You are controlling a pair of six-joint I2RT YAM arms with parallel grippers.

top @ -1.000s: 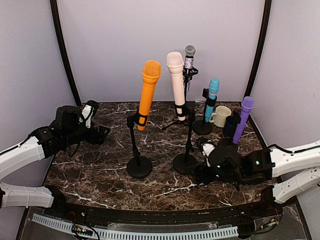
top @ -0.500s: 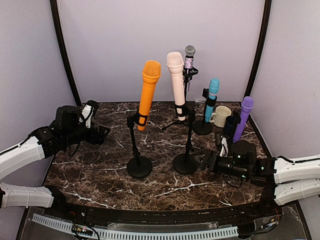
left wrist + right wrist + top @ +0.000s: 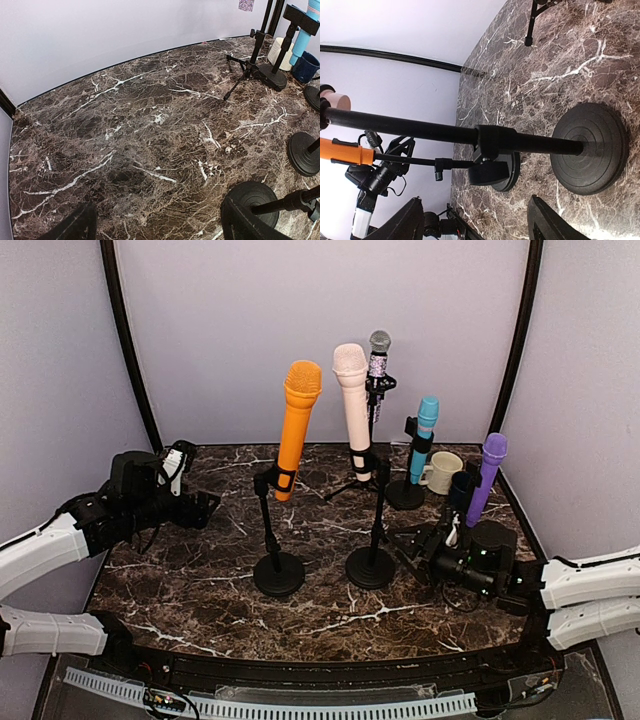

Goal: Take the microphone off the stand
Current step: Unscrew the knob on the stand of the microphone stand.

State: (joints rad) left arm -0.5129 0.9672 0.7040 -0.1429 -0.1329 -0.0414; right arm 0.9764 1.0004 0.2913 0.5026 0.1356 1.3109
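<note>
- My right claw (image 3: 412, 545), fingers apart, lies low beside the black round-based stand (image 3: 371, 565).
- The pale pink handheld microphone (image 3: 352, 410) sits clipped high above it (long axis near vertical).
- My left claw (image 3: 200, 508), also spread, is well away on the left.

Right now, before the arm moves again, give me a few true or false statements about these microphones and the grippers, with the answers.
1. The orange microphone is mounted, head up. True.
2. The right gripper grips the purple microphone. False: it is open, low by the pink microphone's stand, holding nothing.
3. The left gripper is open, holding nothing. True.
4. The cream mug lies tipped over. False: it stands upright beside the blue microphone's stand.
</note>
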